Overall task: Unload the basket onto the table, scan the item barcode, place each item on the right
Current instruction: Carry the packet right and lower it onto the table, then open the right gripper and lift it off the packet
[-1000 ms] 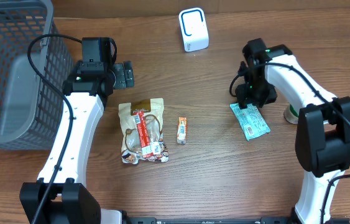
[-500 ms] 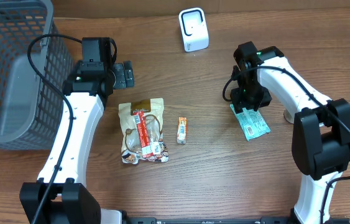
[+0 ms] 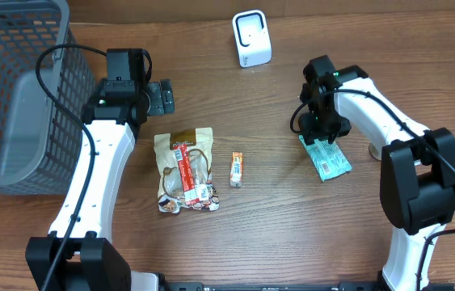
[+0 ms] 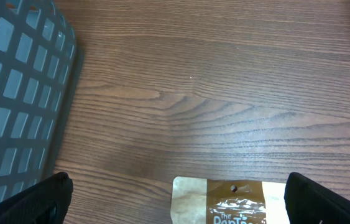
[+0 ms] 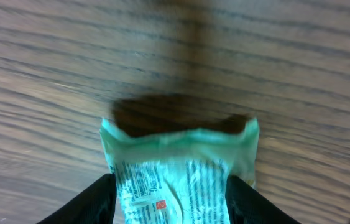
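Observation:
A green snack packet point(image 3: 326, 158) lies on the wooden table at the right, printed side up. My right gripper point(image 3: 318, 134) is down on its far end. In the right wrist view its two black fingers point(image 5: 87, 202) press against both sides of the packet point(image 5: 175, 177), whose far edge is lifted slightly over a shadow. The white barcode scanner point(image 3: 251, 38) stands at the back centre. Near the basket, my left gripper point(image 3: 161, 97) hangs wide open and holds nothing, with the top of a brown pouch point(image 4: 230, 202) below it.
The brown snack pouch point(image 3: 184, 168) and a small orange bar point(image 3: 236, 169) lie mid-table. A grey mesh basket point(image 3: 9, 89) fills the far left. A small round object point(image 3: 377, 148) sits just right of the green packet, partly behind the right arm.
My right gripper has shifted a little left along the packet's far end and narrowed onto it. The left arm and the other items have not moved.

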### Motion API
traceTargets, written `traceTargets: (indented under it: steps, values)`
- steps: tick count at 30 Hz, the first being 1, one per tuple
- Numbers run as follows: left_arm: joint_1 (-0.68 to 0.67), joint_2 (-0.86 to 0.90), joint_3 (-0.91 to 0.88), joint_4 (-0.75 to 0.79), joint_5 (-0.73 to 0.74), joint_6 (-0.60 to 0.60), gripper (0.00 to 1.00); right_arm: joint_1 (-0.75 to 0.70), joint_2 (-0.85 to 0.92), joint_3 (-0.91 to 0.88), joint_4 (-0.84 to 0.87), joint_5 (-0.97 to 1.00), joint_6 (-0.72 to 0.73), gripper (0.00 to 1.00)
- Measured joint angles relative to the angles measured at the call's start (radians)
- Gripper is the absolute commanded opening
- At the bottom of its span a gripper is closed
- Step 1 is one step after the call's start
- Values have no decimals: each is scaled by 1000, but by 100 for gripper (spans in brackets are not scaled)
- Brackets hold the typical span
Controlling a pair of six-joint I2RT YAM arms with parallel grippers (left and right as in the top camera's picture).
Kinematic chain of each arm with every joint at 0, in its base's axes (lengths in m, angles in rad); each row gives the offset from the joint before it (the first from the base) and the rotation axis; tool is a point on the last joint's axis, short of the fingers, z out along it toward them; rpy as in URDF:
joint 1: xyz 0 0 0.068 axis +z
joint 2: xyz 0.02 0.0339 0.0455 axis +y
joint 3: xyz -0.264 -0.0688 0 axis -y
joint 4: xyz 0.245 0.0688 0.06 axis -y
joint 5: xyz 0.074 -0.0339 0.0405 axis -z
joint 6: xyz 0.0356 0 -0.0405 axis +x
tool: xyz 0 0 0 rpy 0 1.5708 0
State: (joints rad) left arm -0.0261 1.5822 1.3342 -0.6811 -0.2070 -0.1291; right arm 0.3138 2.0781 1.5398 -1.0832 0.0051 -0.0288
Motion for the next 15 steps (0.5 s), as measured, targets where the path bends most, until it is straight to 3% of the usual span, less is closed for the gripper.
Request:
traceTargets:
  steps: [6, 15]
  values:
    - [0, 0, 0, 0, 0, 0, 100, 0, -23, -71, 66, 2, 0, 58]
    - [0, 0, 0, 0, 0, 0, 100, 0, -26, -50, 7, 2, 3, 62]
